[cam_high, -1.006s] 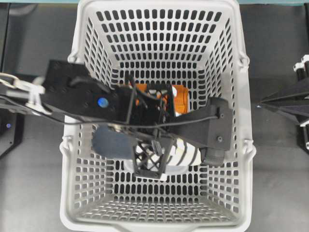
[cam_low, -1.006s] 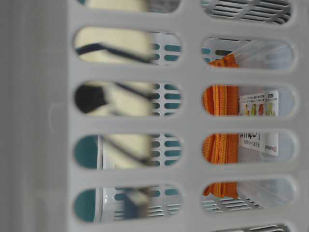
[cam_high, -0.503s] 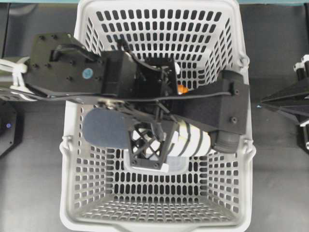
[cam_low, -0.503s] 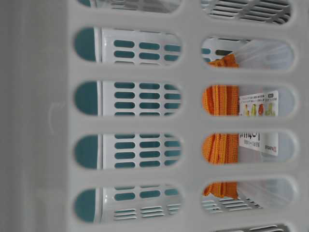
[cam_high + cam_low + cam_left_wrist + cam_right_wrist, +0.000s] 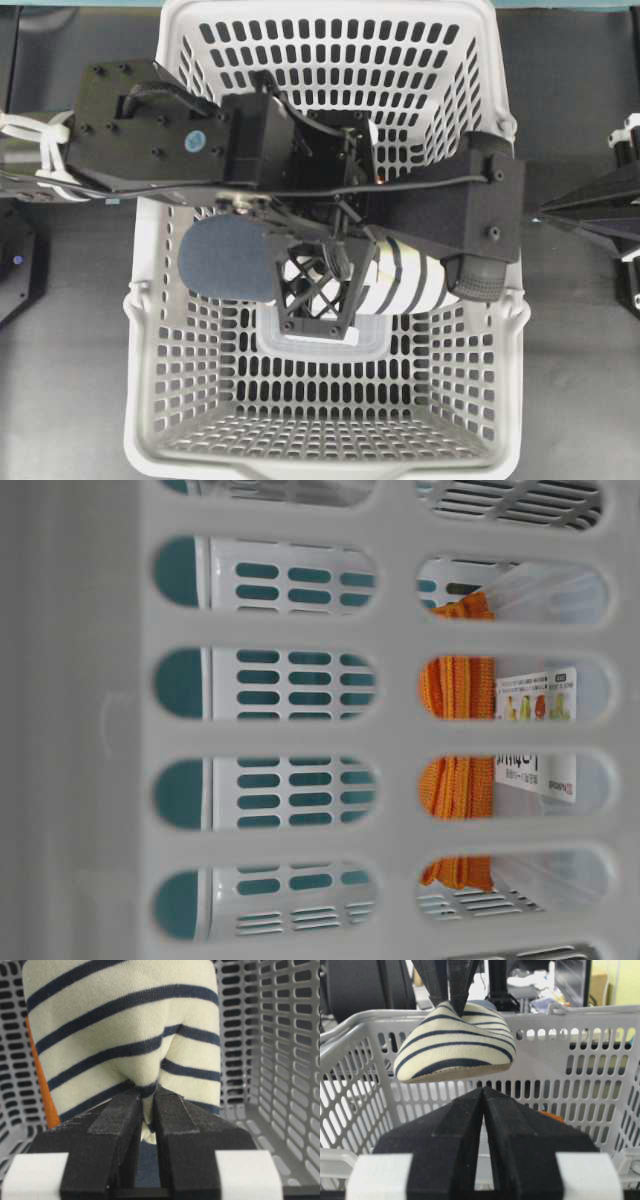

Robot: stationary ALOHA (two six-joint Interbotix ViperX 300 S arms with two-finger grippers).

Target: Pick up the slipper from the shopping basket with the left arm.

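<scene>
A large light-grey shopping basket (image 5: 160, 300) sits on a dark desk (image 5: 570, 380). Inside its walls, the striped slipper (image 5: 454, 1042) hangs in the air, its sole about level with the rim. The grip looks thin: only a pinched fold of the soft upper is caught, so the fabric could slide free and drop back in. The left gripper (image 5: 146, 1110) is almost fully closed on that fold. The right gripper (image 5: 483, 1105), closed and empty, waits outside the basket.
</scene>
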